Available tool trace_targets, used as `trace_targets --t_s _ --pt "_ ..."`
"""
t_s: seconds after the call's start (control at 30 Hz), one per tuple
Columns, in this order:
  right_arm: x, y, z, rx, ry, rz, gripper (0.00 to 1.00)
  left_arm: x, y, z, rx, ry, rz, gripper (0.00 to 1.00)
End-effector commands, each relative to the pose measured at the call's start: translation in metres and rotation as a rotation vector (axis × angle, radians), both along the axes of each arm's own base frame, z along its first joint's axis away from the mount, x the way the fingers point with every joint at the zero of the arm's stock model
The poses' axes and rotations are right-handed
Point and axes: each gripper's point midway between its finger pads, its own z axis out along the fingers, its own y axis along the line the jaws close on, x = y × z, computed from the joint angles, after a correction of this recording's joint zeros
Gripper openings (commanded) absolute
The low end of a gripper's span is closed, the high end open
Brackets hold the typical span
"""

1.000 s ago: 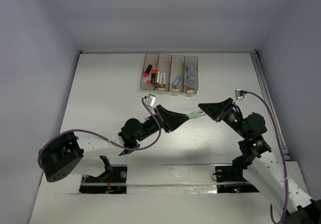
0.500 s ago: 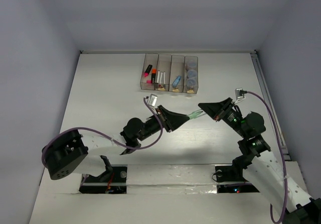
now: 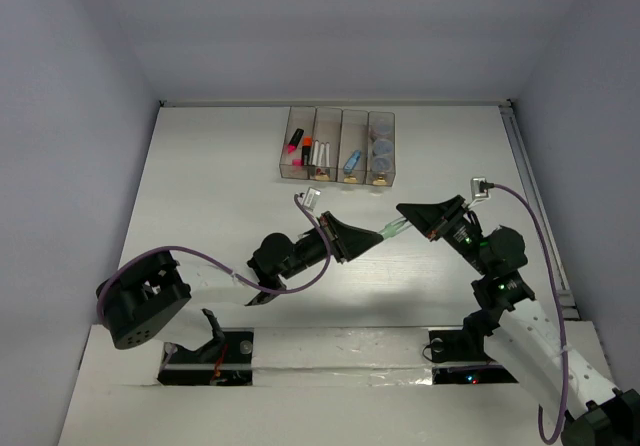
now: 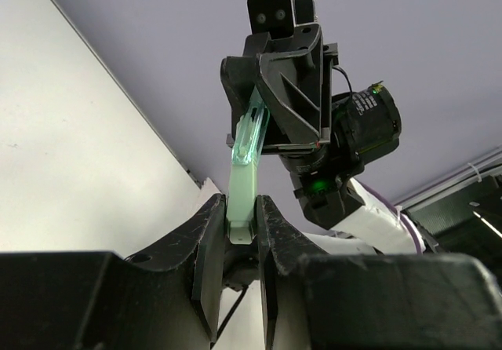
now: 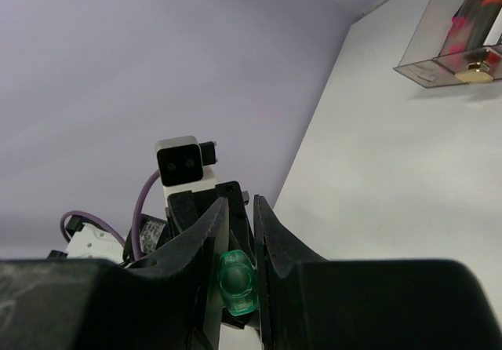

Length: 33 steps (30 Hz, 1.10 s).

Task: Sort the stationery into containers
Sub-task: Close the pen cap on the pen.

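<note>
— Marker (image 3: pixel 391 229), the pale green one: where is it?
— Up in the air over the worktop (image 3: pixel 200 186), a little way in front of the bins (image 3: pixel 340 116). It touches nothing but the two pincers.
— Who has it?
— Both. The left pincer (image 3: pixel 374 234) is clenched on one end and the right pincer (image 3: pixel 404 225) is clenched on the other. The marker lies like a little bridge between them.
— Why hold it like that?
— I think it is a pass from one arm to the other. I cannot tell which one will let go.
— Where should it go?
— My guess is the third bin, where the blue marker (image 3: pixel 351 162) lies. The highlighters (image 3: pixel 293 147), pens (image 3: pixel 320 154) and pots (image 3: pixel 381 150) fill the other bins.
— What does the top view miss?
— The grip. From above, the marker is just a thin green bit. The left wrist view shows fingers (image 4: pixel 205 248) pressed on both sides of one end. The right wrist view shows the round green end squeezed tight.
— And what do the wrist views miss?
— Most of the bins. Only the top view shows all four and what is inside.
</note>
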Motion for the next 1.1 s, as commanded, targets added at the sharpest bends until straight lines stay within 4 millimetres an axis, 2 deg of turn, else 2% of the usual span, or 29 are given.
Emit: trace_targets --t_s 0.0,0.1,0.23,0.43,0.53,0.67,0.77,0.8,0.83,0.97,1.07 --pt "-0.018 0.007 0.024 0.084 -0.09 0.092 0.12 -0.032 0.029 0.111 -0.411 -0.243 -0.074 0.0" --pt "-0.019 0.009 0.022 0.088 -0.088 0.106 0.16 -0.036 0.034 0.119 -0.43 -0.261 -0.074 0.0" --pt "-0.019 0.007 0.023 0.08 -0.083 0.093 0.27 -0.037 0.041 0.124 -0.42 -0.271 -0.058 0.0" --pt "-0.017 0.006 0.021 0.068 -0.07 0.08 0.26 -0.038 0.046 0.126 -0.417 -0.279 -0.039 0.0" --pt "-0.018 0.007 0.022 0.067 -0.072 0.092 0.24 -0.039 0.041 0.125 -0.419 -0.276 -0.054 0.0" --pt "-0.019 0.006 0.028 0.066 -0.083 0.083 0.24 -0.031 0.033 0.125 -0.415 -0.27 -0.033 0.0" --pt "-0.018 0.002 0.027 0.055 -0.083 0.054 0.24 -0.03 0.029 0.13 -0.441 -0.274 -0.041 0.0" --pt "-0.017 0.001 0.023 0.043 -0.066 0.048 0.23 -0.03 0.029 0.137 -0.46 -0.283 -0.046 0.0" --pt "-0.018 -0.002 0.029 0.038 -0.091 0.029 0.23 -0.031 0.028 0.14 -0.472 -0.289 -0.056 0.0" --pt "-0.019 -0.001 0.031 0.003 -0.095 0.032 0.23 -0.033 0.02 0.145 -0.472 -0.29 -0.077 0.0" --pt "-0.017 0.007 0.02 -0.05 -0.055 0.075 0.22 -0.03 0.017 0.146 -0.46 -0.293 -0.065 0.0"
